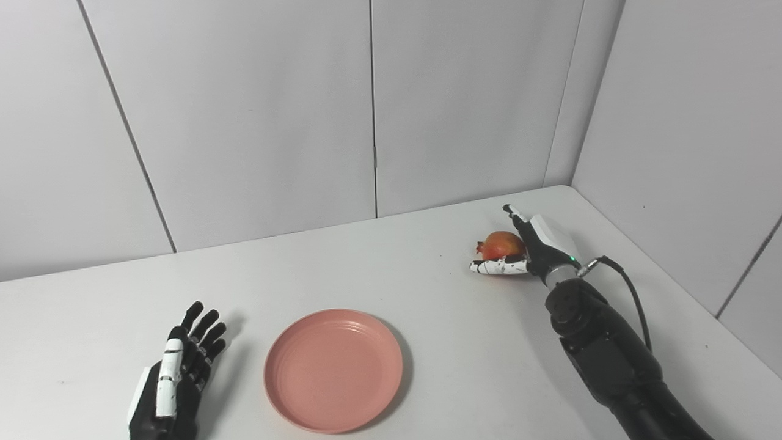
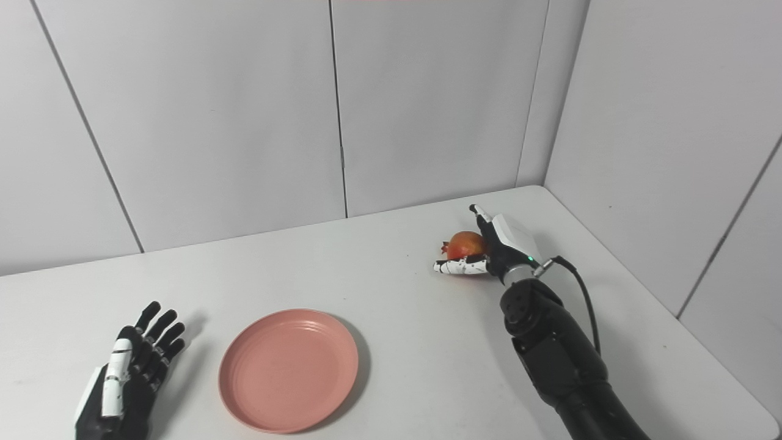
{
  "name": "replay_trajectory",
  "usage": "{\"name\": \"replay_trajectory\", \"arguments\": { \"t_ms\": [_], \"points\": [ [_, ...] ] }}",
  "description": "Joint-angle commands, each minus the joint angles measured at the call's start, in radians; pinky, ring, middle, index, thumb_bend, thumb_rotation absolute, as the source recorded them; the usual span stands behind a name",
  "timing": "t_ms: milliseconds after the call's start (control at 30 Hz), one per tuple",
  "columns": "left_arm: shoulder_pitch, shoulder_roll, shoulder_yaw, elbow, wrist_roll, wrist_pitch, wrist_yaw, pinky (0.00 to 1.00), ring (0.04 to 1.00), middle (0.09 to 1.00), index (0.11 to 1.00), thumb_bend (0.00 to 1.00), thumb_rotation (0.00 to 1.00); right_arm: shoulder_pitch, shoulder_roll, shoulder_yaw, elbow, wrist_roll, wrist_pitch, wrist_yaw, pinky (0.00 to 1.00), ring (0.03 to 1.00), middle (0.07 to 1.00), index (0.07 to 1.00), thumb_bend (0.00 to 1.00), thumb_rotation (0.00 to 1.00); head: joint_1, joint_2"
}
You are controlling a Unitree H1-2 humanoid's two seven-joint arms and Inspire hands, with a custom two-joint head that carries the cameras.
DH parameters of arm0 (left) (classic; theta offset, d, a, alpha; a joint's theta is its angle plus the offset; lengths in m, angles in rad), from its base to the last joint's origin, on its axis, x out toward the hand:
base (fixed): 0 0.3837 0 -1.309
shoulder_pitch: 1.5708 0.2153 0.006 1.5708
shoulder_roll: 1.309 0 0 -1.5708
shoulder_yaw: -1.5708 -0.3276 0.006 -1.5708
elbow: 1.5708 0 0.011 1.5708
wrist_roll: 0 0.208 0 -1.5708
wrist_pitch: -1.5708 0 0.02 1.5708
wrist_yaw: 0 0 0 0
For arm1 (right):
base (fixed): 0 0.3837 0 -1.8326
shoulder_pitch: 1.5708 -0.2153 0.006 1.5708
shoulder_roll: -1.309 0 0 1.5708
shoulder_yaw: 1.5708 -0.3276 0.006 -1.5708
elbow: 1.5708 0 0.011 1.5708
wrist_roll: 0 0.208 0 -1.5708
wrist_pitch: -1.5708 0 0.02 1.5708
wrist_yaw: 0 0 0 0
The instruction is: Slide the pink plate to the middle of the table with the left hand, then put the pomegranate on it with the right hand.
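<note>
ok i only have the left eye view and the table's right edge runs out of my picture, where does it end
Observer: In the right eye view the white table carries its right edge on down to a near corner at the picture's lower right.
Operator: is the arm hanging over that edge
Observer: No. A strip of tabletop shows between the black right arm and that edge, all the way from the right hand at the round red pomegranate down to the corner.
</note>
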Motion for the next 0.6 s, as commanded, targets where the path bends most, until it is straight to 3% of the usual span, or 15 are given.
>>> {"name": "replay_trajectory", "arguments": {
  "t_ms": [0, 267, 400, 567],
  "points": [
    [-0.004, 0.005, 0.000, -0.008, -0.001, 0.015, 0.003, 0.94, 0.919, 0.927, 0.925, 0.37, 1.00, -0.069, -0.034, -0.002, -0.015, 0.001, -0.005, -0.003, 0.78, 0.886, 0.926, 0.934, 1.00, 0.42, 0.001, 0.001],
    [-0.004, 0.005, -0.003, -0.011, 0.000, 0.016, 0.000, 0.94, 0.920, 0.926, 0.921, 0.38, 1.00, -0.082, -0.040, 0.010, 0.024, 0.015, -0.039, -0.009, 0.78, 0.876, 0.909, 0.908, 0.99, 0.37, 0.008, 0.004],
    [-0.003, 0.002, -0.002, -0.017, 0.004, 0.023, 0.008, 0.93, 0.913, 0.918, 0.912, 0.38, 1.00, -0.086, -0.042, 0.010, 0.026, 0.030, -0.033, 0.000, 0.74, 0.821, 0.849, 0.863, 0.95, 0.33, 0.008, 0.006],
    [-0.001, 0.001, 0.001, -0.022, -0.010, 0.031, 0.003, 0.95, 0.922, 0.926, 0.919, 0.38, 1.00, -0.092, -0.043, 0.024, 0.022, 0.030, -0.013, 0.013, 0.65, 0.720, 0.755, 0.754, 0.84, 0.22, 0.010, 0.012]
  ]
}}
